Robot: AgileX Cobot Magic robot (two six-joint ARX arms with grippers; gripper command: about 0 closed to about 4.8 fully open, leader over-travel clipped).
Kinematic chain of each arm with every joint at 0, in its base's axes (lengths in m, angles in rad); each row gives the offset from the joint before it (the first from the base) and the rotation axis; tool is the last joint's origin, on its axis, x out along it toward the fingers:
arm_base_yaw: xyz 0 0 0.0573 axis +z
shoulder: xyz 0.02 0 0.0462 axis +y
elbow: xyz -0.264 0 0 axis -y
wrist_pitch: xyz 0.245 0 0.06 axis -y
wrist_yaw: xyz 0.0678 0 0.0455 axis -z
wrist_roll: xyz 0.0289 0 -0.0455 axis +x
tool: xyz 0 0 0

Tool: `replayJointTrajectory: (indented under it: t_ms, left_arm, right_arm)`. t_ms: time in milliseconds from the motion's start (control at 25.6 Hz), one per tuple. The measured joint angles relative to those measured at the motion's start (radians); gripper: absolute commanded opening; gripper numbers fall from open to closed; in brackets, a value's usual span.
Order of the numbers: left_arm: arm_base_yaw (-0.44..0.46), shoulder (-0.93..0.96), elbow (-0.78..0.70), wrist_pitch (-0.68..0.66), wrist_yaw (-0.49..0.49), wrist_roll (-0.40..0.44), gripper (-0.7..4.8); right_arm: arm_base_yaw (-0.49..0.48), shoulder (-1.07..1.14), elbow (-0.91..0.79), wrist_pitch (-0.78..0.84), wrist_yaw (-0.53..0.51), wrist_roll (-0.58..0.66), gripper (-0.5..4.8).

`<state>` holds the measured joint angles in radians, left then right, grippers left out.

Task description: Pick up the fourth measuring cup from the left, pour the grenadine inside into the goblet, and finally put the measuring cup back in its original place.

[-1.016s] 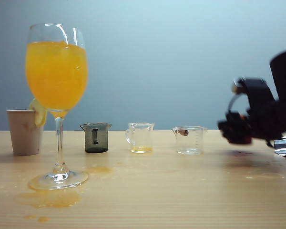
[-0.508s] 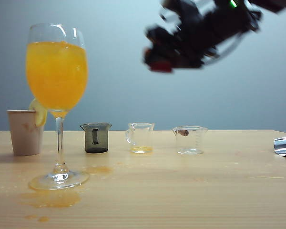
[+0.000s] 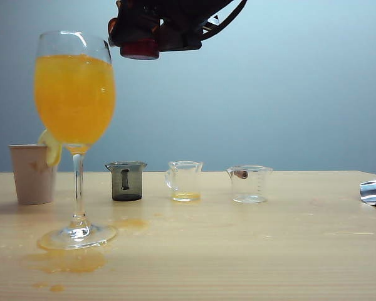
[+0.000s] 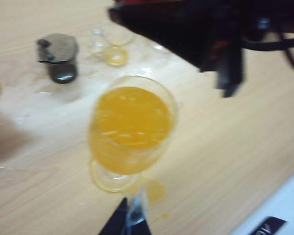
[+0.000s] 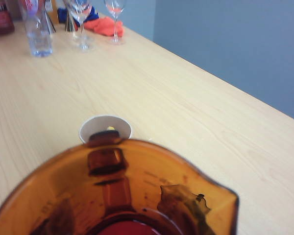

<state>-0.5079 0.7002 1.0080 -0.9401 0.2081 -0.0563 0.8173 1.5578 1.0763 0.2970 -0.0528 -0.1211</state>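
Two grippers were up: the right gripper (image 3: 141,45) hung high just right of the goblet (image 3: 75,135) rim, pinching the amber measuring cup (image 5: 122,193) with grenadine (image 5: 130,229) inside; the left gripper (image 4: 130,223) hovered above the goblet, its spread unreadable.

We've got the right tool (image 3: 141,44) up top in the exterior view: black housing, chunky and angular, w/ a black cable looping off it. In the left wrist view we see that same black arm (image 4: 210,29) w/ a red-orange marking on it, and the left tool (image 4: 130,223) showing only as black fingertip wedges at the frame edge.
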Motion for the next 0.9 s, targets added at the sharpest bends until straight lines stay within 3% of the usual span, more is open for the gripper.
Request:
replayJointTrajectory:
  t_ms: [312, 547, 898]
  left_arm:
    - [0.0, 0.003, -0.001, 0.0, 0.013, 0.003, -0.05]
    - [0.0, 0.015, -0.006, -0.001, 0.013, 0.003, -0.05]
    - [0.0, 0.02, -0.008, -0.001, 0.012, 0.018, -0.05]
  right_arm:
    - [0.033, 0.0, 0.0, -0.004, 0.043, -0.164, 1.04]
    - [0.072, 0.0, 0.002, -0.005, 0.083, -0.199, 1.04]
    - [0.094, 0.0, 0.019, -0.047, 0.132, -0.409, 1.03]
